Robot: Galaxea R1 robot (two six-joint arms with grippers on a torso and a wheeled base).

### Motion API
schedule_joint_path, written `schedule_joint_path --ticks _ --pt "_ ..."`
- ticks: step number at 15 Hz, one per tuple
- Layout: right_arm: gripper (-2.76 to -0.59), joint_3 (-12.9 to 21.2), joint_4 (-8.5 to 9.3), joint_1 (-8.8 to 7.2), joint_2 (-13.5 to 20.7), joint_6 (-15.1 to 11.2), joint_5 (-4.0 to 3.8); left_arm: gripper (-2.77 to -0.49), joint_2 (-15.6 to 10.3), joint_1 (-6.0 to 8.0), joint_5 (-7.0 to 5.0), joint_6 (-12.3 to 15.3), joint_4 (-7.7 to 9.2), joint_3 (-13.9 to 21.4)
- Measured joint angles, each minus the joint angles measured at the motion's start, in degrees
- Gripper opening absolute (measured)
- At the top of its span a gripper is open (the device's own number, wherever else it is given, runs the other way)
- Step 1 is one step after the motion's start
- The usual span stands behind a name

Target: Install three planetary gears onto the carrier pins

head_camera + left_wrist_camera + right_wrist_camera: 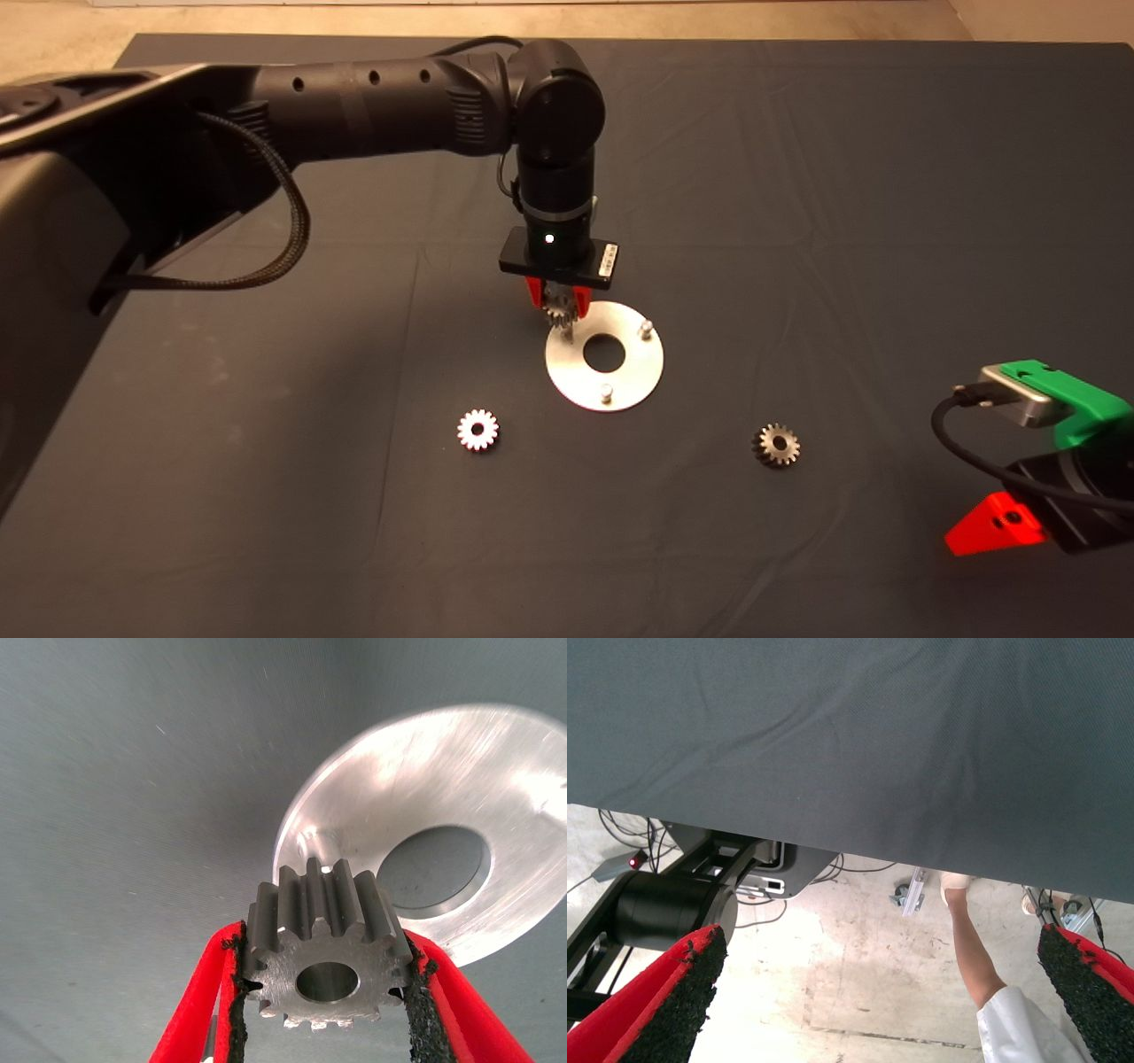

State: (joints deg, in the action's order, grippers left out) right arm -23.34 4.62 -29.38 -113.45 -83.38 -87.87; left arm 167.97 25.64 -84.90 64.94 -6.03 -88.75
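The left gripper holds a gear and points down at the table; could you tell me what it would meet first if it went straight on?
Most likely the pin at the disc's left edge: the left gripper holds the gear just above it. Whether the bore lines up with the pin is unclear.

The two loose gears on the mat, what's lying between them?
Nothing: in the head view only bare dark mat runs from the left loose gear to the right one. The silver disc sits just beyond that line.
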Motion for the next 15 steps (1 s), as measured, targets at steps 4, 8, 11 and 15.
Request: schedule_joint_path --ticks 4,8,11,15 --pt "-0.73 0.0 0.00 -0.02 0.0 0.0 0.00 -2.32 0.0 -0.65 0.02 0.0 -0.02 0.0" --pt "-0.73 0.0 0.00 0.00 0.0 0.0 0.00 -2.32 0.0 -0.67 0.30 0.0 0.00 0.0" --pt "-0.73 0.0 0.00 -0.02 0.0 0.0 0.00 -2.32 0.2 -0.65 0.80 0.0 -0.02 -0.1" --pt "-0.73 0.0 0.00 0.00 0.0 0.0 0.00 -2.32 0.3 -0.67 0.96 -0.2 -0.05 -1.1"
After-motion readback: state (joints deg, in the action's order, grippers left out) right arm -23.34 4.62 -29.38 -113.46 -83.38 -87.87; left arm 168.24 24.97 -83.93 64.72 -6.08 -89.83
